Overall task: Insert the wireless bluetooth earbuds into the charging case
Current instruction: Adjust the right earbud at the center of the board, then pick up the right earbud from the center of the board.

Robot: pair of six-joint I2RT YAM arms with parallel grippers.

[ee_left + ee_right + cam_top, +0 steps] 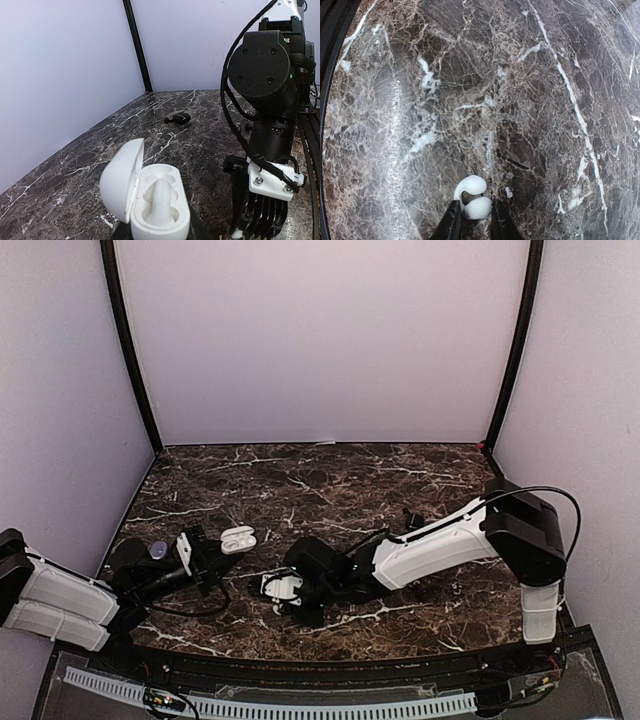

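Observation:
A white charging case stands with its lid swung open to the left and both wells bare. My left gripper is shut on its base; only slivers of its dark fingers show. In the top view the case sits at the left gripper. A white earbud lies on the marble, and my right gripper is closing on it, a fingertip at each side. From above, the right gripper is low at the table's front centre. A dark knobbed object lies farther back.
The dark veined marble table is walled by pale panels with black corner posts. The right arm's black wrist and white link stretch across the middle. A small dark piece lies behind that arm.

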